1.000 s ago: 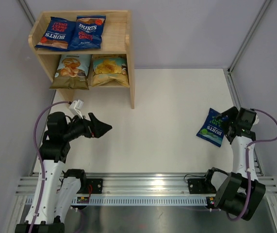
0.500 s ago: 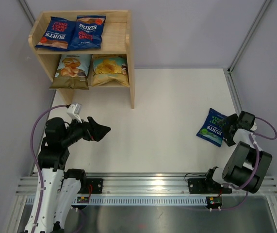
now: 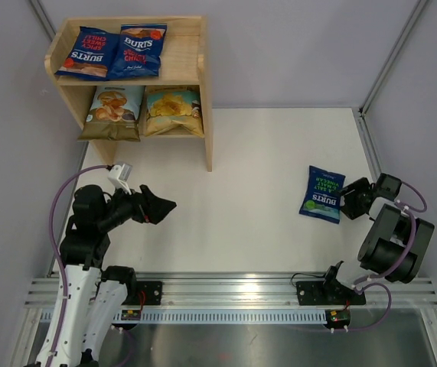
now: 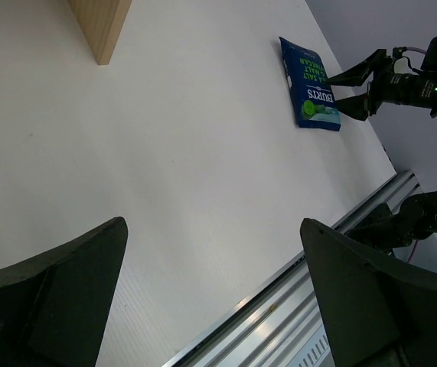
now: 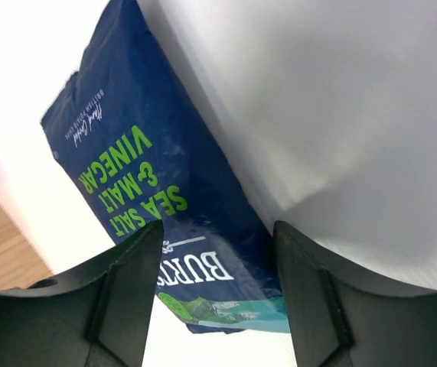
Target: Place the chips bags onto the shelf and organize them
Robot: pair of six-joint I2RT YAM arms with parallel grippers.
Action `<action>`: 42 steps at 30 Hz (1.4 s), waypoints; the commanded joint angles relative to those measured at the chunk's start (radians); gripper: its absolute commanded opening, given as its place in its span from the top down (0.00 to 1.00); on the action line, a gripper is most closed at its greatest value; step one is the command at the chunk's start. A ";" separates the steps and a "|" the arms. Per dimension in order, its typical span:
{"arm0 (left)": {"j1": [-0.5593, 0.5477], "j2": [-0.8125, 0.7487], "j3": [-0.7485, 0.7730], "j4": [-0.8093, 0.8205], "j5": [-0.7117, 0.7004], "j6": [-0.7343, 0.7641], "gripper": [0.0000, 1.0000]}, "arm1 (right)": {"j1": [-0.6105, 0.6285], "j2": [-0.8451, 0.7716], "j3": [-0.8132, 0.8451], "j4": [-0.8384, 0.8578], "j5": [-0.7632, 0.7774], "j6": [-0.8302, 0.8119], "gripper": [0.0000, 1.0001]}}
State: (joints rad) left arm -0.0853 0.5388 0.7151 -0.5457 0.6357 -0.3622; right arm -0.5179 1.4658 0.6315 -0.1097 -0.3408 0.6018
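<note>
The pine shelf [image 3: 189, 47] stands at the back left. Two dark-blue Burts bags with red lettering [image 3: 115, 50] lie on its top. The light-blue Cassava bag [image 3: 114, 108] and the yellow bag [image 3: 173, 109] lie on its lower tier. The dark-blue bag with green lettering [image 3: 322, 193] lies flat on the table at the right and also shows in the left wrist view [image 4: 308, 82]. My right gripper [image 3: 348, 199] is open, low at that bag's right end, with the bag's bottom edge [image 5: 226, 294] between its fingers [image 5: 119, 306]. My left gripper [image 3: 162, 205] is open and empty, held above the table at the left.
The shelf's side panel reaches the table in the left wrist view [image 4: 99, 27]. The aluminium rail [image 3: 226, 294] runs along the near edge. Grey walls close in the table on the left, back and right.
The right arm folded down and its gripper moved left. The green-lettered bag slid left and turned more upright. The left arm stayed almost still.
</note>
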 commanded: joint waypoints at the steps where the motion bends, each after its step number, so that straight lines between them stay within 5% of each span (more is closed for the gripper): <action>1: -0.004 0.001 0.009 0.018 -0.019 0.016 0.01 | 0.007 0.067 -0.018 -0.005 -0.108 -0.016 0.33; 16: -0.004 0.030 0.009 0.015 -0.030 0.014 0.01 | 0.248 0.128 0.000 -0.037 0.025 -0.008 0.49; 31: -0.004 0.049 0.009 0.016 -0.039 0.011 0.01 | 0.321 -0.031 -0.052 -0.012 0.010 0.067 0.99; 42: -0.005 0.085 0.029 0.006 -0.172 -0.038 0.01 | 0.341 -0.335 -0.139 0.099 -0.041 0.364 1.00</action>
State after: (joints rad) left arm -0.0860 0.6140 0.7151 -0.5533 0.5396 -0.3756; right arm -0.1928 1.1957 0.4999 -0.0830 -0.3614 0.8349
